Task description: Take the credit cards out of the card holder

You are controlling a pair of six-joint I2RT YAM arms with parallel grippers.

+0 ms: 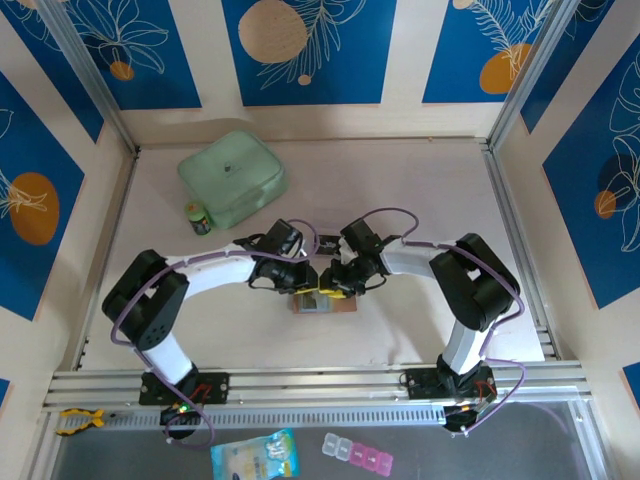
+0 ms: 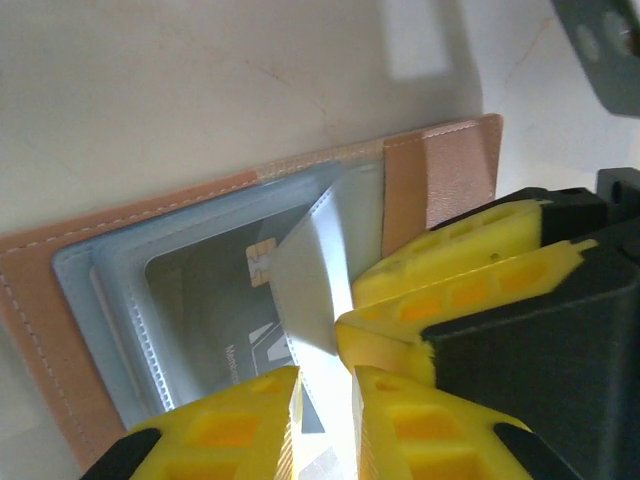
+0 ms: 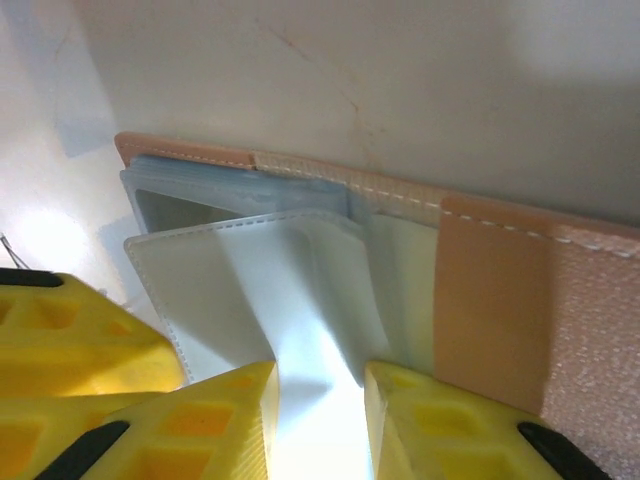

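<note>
The tan-pink card holder point(image 1: 322, 303) lies open on the table between both arms. In the left wrist view its leather point(image 2: 440, 170) frames grey pockets, and a dark credit card point(image 2: 215, 290) with a chip sits inside a clear sleeve. A pale pocket leaf point(image 2: 315, 270) rises from the card holder into my left gripper point(image 2: 327, 375), which is opening around it. My right gripper point(image 3: 320, 375) is part open around a creased pale leaf point(image 3: 290, 290) of the card holder point(image 3: 490, 290). The right gripper's fingers point(image 2: 450, 260) press in beside the left. From above, the left gripper point(image 1: 305, 285) and right gripper point(image 1: 338, 285) meet over the holder.
A mint-green zip case point(image 1: 232, 175) and a small green-lidded jar point(image 1: 199, 218) sit at the back left. On the ledge near the bases lie a blue packet point(image 1: 255, 455), a pink pill box point(image 1: 357, 455) and a yellow tool point(image 1: 78, 418).
</note>
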